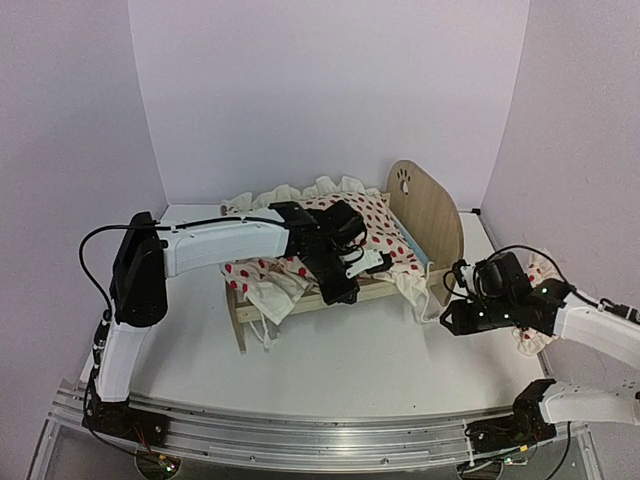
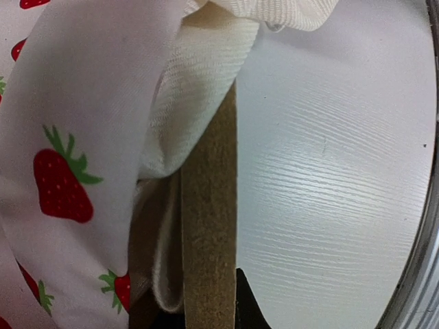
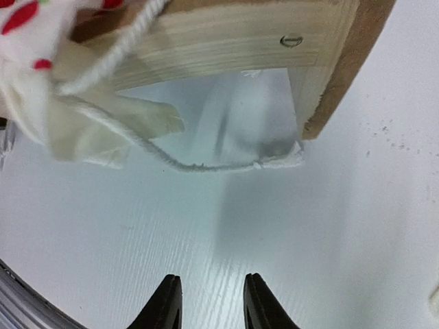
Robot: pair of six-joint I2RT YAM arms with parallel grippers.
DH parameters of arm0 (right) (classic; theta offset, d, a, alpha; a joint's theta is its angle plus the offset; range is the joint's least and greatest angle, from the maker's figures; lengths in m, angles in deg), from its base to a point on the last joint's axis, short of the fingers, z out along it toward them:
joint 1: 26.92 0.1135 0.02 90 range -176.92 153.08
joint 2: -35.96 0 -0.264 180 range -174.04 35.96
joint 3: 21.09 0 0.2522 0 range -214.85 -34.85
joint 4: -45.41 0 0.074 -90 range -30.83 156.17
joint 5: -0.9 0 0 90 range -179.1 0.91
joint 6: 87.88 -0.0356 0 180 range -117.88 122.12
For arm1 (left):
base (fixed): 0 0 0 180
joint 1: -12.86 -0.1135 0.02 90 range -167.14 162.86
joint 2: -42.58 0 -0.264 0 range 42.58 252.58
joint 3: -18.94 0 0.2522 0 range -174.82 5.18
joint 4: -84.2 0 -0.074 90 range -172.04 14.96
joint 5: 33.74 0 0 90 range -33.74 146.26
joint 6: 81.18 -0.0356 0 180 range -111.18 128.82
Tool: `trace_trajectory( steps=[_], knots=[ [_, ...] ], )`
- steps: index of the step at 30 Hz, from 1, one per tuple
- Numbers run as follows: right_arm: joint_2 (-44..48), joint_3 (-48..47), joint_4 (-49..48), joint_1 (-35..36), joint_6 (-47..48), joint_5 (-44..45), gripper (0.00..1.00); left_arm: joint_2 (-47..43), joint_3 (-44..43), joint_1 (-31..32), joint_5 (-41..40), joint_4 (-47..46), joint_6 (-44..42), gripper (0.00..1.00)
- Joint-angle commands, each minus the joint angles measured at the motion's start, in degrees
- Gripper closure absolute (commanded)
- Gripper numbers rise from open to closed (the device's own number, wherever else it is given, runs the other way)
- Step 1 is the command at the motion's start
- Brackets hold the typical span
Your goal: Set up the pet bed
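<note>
**White wood-grain table (image 1: pixel 350 370) between plain lilac walls (image 1: pixel 300 90)**

Mid-table we see the small light-wood pet bed (image 1: pixel 430 215), its tall rounded paw-print headboard at the right end. A cream ruffled duvet printed with red strawberries (image 1: pixel 385 235) lies over it and spills past the near side rail. We find the left gripper (image 1: pixel 345 278) down on that rail among the cloth (its wrist view is filled by the wood edge and the fabric). Its jaws are clamped. The right gripper (image 3: pixel 209 291) hovers low over the table near the leg at the headboard end, its jaws a little apart and holding nothing.
</note>
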State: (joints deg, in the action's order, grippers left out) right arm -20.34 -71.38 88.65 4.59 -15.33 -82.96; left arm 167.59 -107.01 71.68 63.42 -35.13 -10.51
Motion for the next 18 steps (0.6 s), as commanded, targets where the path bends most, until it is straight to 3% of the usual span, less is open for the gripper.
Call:
trace_trajectory(
  steps=[1, 9, 18],
  knots=[
    [3.65, 9.46, -26.88, -0.17, -0.32, -1.32, 0.72, -6.78, -12.88, 0.66, 6.45, 6.95, 0.39, 1.0],
    [6.09, 22.3, -57.18, -0.04, -0.94, 10.26, 0.72, -9.48, -21.26, 0.81, 12.1, 10.05, 2.06, 1.0],
    [-1.38, 25.29, -73.84, 0.35, -4.57, 16.8, 0.58, -9.8, -27.31, 2.14, 15.28, 9.35, 5.26, 1.0]
  ],
)
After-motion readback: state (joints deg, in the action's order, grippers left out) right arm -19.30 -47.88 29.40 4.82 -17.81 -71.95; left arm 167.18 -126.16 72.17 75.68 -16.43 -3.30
